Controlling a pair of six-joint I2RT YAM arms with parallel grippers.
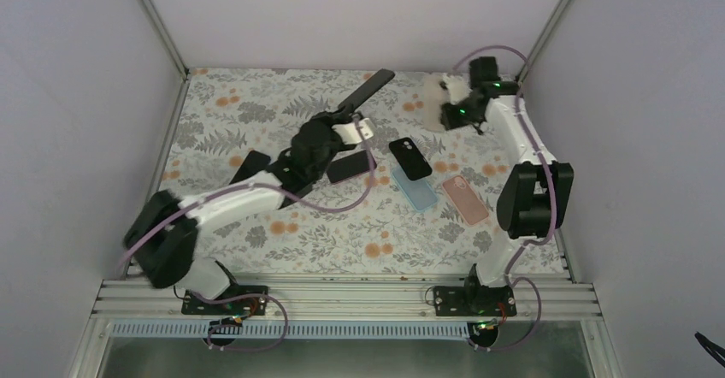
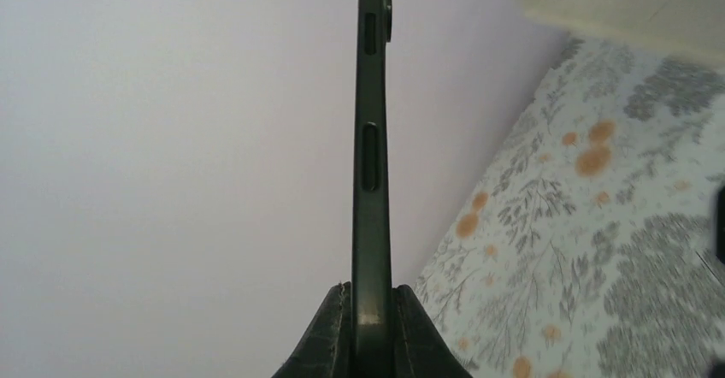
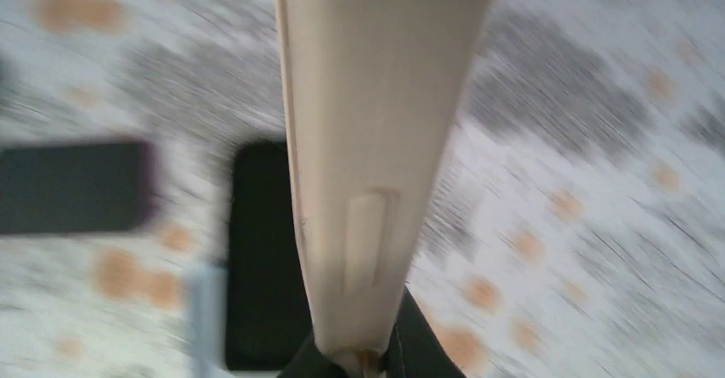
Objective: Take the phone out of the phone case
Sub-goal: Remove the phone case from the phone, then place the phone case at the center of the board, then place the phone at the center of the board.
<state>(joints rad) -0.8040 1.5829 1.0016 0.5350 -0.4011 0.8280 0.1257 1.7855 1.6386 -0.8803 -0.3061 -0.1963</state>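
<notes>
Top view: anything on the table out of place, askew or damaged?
Nothing spilled or damaged. The black case seems to overlap the far end of the blue case; the pink case lies separate to their right.

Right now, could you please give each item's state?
left end effector: shut on dark phone
dark phone: gripped, lifted
right end effector: shut on cream case
cream case: gripped, lifted
black case: lying flat
blue case: lying flat
pink case: lying flat

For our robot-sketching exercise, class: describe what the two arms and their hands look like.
Left arm and right arm match: white links, bulky black joints, lilac cables looping alongside, black base plates. Left hand and right hand have dark fingers. A green light glows at the right wrist.
</notes>
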